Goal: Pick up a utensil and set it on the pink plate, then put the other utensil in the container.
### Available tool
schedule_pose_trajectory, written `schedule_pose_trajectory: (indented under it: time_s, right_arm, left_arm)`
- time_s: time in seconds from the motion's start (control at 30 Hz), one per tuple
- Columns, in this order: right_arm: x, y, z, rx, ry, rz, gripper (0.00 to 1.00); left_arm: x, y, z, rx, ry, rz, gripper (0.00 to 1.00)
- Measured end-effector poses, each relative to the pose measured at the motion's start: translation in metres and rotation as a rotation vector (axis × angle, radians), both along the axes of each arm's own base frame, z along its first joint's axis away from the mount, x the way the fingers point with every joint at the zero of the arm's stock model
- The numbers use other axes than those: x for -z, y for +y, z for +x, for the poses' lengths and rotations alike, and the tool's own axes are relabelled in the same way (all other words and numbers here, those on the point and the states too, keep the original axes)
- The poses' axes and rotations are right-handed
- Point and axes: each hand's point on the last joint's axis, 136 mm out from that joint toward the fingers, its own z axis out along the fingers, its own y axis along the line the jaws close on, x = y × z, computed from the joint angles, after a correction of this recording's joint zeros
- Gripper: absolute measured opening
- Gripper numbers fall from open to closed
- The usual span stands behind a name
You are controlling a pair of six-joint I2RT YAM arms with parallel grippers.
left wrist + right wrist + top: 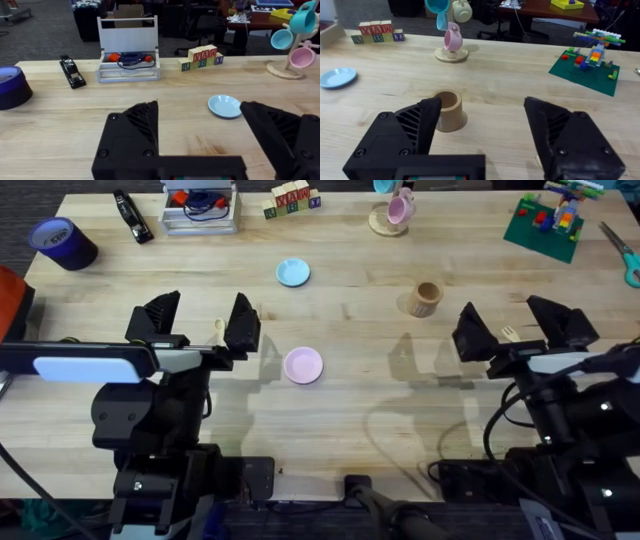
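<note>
The wooden spoon (219, 330) lies on the table between the spread fingers of my left gripper (200, 328), which is open and empty. The wooden fork (510, 333) lies between the spread fingers of my right gripper (515, 330), also open and empty. The pink plate (303, 365) sits near the table's middle, just right of the left gripper. The tan wooden container (425, 298) stands upright, farther back and left of the right gripper; it also appears ahead of the fingers in the right wrist view (448, 111).
A light-blue plate (293, 272) lies behind the pink one. Along the back edge are a purple tape roll (62, 242), a stapler (132, 216), a clear tray (200, 208), letter blocks (292, 198), a mug stand (395, 212), a green brick plate (545, 222) and scissors (622, 248).
</note>
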Motion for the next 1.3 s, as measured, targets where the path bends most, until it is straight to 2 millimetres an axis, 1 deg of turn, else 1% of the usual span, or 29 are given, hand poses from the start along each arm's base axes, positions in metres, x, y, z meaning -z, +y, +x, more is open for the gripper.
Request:
schedule_pose_trajectory:
  time_s: [0.53,0.77,0.9,1.0,1.1,1.2,1.3]
  right_arm:
    - [0.001,0.000,0.000,0.000,0.004,0.000,0.996]
    - [0.000,0.004,0.000,-0.021,-0.001,0.002,0.996]
    - [-0.003,0.011,-0.002,-0.062,0.000,0.006,0.996]
    - [-0.012,0.014,-0.004,-0.083,-0.002,0.006,0.996]
    - [-0.037,0.016,-0.010,-0.093,-0.034,-0.001,0.996]
    - [-0.067,0.017,-0.020,-0.099,-0.060,-0.003,0.995]
    - [-0.087,0.018,-0.032,-0.105,-0.043,-0.002,0.995]
  left_arm:
    - [0.000,0.000,0.000,0.000,0.000,0.000,0.995]
    - [0.004,0.000,0.000,0.000,0.017,0.021,0.995]
    - [0.014,0.000,-0.002,0.001,0.074,0.038,0.995]
    - [0.012,0.001,-0.009,0.000,0.137,0.046,0.995]
    - [-0.012,0.001,-0.022,0.000,0.157,0.050,0.995]
    - [-0.052,0.001,-0.034,-0.001,0.095,0.048,0.995]
    - [-0.098,0.001,-0.047,-0.004,0.003,0.037,0.995]
